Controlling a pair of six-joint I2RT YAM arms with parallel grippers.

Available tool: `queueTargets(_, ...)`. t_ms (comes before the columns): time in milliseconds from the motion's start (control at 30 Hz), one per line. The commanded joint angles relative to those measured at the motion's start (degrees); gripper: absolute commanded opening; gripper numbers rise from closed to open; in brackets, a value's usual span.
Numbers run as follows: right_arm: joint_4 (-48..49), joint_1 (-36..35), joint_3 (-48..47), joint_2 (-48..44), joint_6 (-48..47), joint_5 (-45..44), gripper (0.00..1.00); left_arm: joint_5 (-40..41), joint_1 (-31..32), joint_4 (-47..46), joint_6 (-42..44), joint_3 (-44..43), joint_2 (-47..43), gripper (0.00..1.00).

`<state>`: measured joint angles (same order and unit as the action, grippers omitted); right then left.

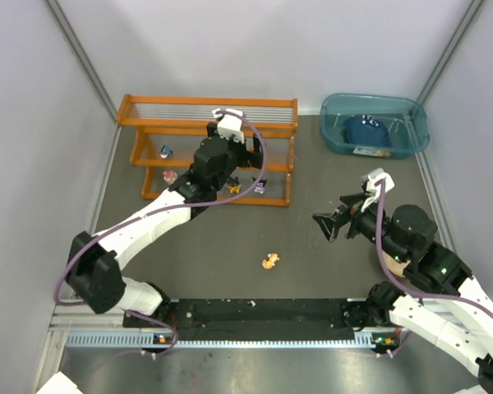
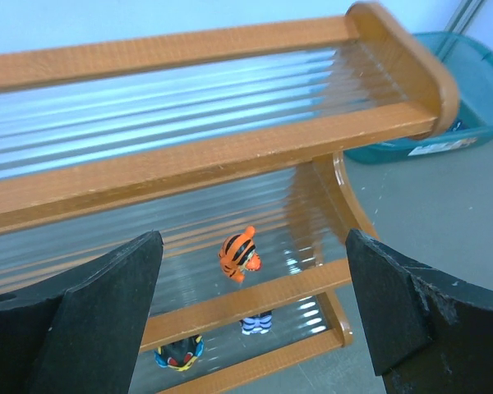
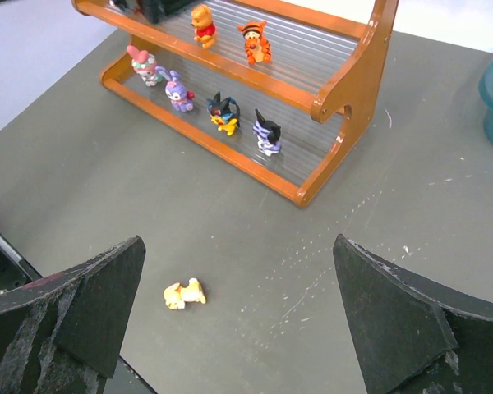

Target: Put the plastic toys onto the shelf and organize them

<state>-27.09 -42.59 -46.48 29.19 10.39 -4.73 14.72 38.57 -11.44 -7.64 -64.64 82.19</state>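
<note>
The left gripper is spread wide in front of the orange shelf and holds nothing. A tiger toy and a bear toy stand on the middle row. On the bottom row stand a pink toy, a purple toy, a black and yellow toy and a black and blue toy. A little yellow toy lies on the table, well apart from the shelf. It is on its side. The right gripper is wide and empty above the table.
</note>
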Motion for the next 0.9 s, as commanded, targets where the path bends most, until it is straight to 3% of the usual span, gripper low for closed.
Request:
queueTargets(0, 1.25, -0.39, -0.10, 2.62, 1.73, -0.72, 0.99, -0.66, -0.25, 2.64, -2.37, 1.26, -7.65, 0.99)
queueTargets(133, 2.83, -0.48, -0.54, 6.57, 3.49, -0.81, 0.98, -0.75, -0.16, 5.98, -3.61, 4.43, -14.50, 0.99)
queueTargets(233, 5.37, -0.39, -1.16, 10.60, 4.90, -0.10, 0.92, -2.67, -0.16, 7.83, -4.22, 7.42, -19.06, 0.99)
queueTargets(333, 9.76, -0.48, -1.42, 14.56, 5.60, 0.25, 0.77, -4.79, -0.16, 8.45, -5.45, 11.19, -23.55, 0.99)
queueTargets(433, 14.51, 0.05, -2.04, 19.65, 5.78, -0.80, 0.56, -5.49, -0.07, 9.24, -7.82, 14.97, -27.51, 0.98)
queueTargets(467, 16.00, 0.48, -2.38, 21.07, 5.87, -0.81, 0.34, -5.75, -0.07, 9.59, -8.96, 16.55, -28.31, 0.97)
queueTargets(533, 19.87, 1.98, -3.61, 24.32, 5.78, 0.51, 0.03, -6.11, -0.07, 10.21, -9.67, 17.79, -30.33, 0.97)
queueTargets(700, 26.20, 6.28, -8.71, 35.84, 5.08, 5.86, 0.00, -6.55, -0.07, 13.20, -12.13, 20.87, -34.28, 0.95)
queueTargets(867, 30.87, 8.22, -14.06, 44.79, 2.53, 5.79, 0.00, -6.20, -0.07, 13.90, -14.07, 23.94, -36.92, 0.89)
